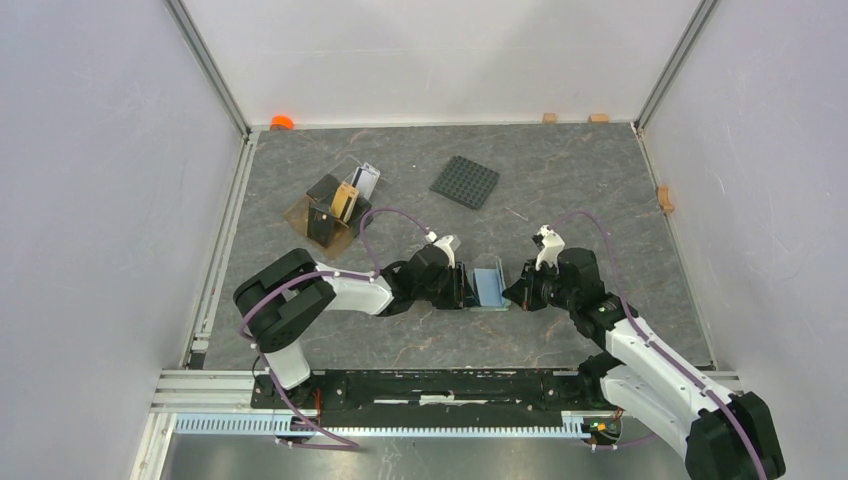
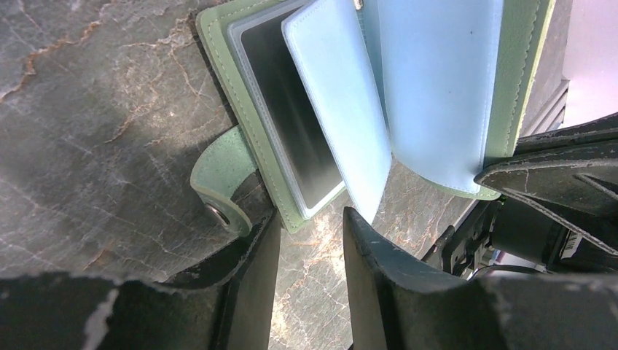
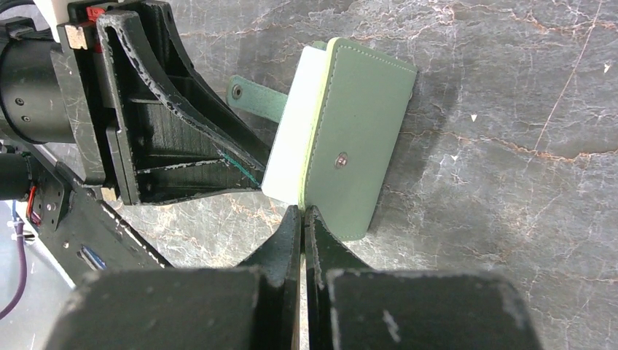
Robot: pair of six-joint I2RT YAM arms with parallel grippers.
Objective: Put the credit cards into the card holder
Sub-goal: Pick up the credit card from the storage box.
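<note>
Several black, tan and white plastic credit cards (image 1: 345,200) sit unloaded in the brown tray (image 1: 300,212); the sage-green folding card holder (image 1: 489,287) lies open on the counter (image 1: 600,200), left claw (image 2: 311,219) part-open at its edge, right claw (image 3: 302,213) pinching its cover.

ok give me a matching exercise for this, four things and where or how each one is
Things:
1 card holder
2 studded plate
3 brown tray
4 right gripper

States:
a holds the cards, far left in the top view
b shut, tips at the card holder's edge
c lying open, blue inside showing
d black, right of the tray in the top view

Pairs: 1-c, 2-d, 3-a, 4-b
</note>
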